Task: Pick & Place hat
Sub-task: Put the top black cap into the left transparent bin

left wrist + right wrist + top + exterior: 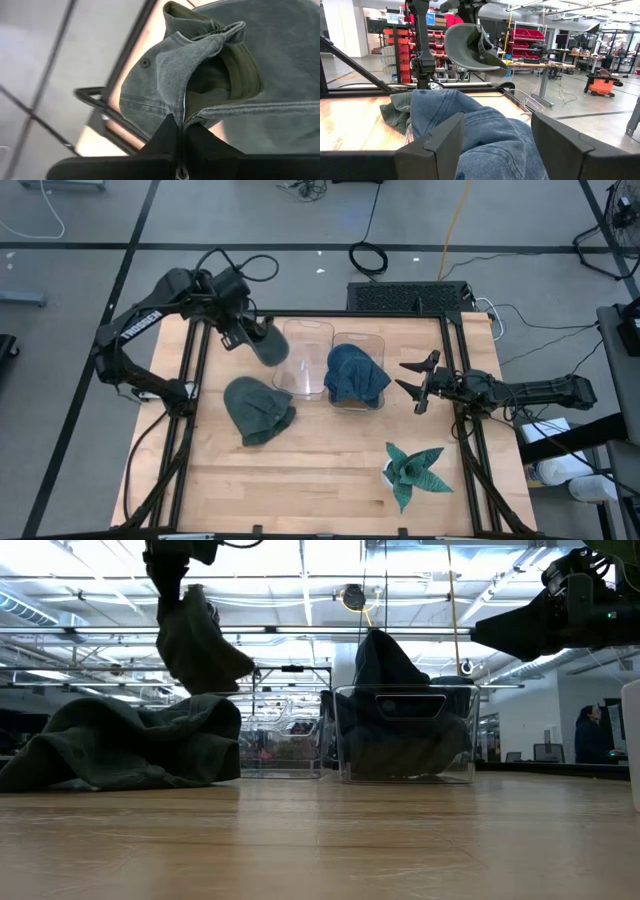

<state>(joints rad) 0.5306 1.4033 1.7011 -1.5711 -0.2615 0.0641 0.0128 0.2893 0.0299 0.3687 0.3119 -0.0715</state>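
Three hats in the scene. Left tool (pixel 252 332) is pressed tight on a grey-green hat (pixel 268 343), pinching its fabric and holding it in the air above the counter (pixel 320 470), at the near edge of an empty clear bin (pixel 308 352). Low view: that hat (pixel 198 645) hangs off the tool well clear of the wood, above and beside a second dark green hat (pixel 120 740). Left wrist view: hat (pixel 185 80) crumpled, olive inner lining visible, fingers (pixel 167 132) closed together on a fold of it. The second hat (pixel 257 410) lies flat and bunched on the counter, near the empty bin, apart from it. Blue denim hat (pixel 355 373) sits inside a second clear bin (pixel 372 342), just beside the empty one, mounding above its rim. Right tool (pixel 418 385) is spread, nothing between the fingers, hovering just beside the bin with the blue hat. Right wrist view: blue hat (pixel 480 135) straight ahead between the spread fingers (pixel 445 140), held hat (pixel 470 47) farther off in the air. Green plant decoration (pixel 415 472) on the counter near the right arm. Person (pixel 590 735) in the far room background, low view.
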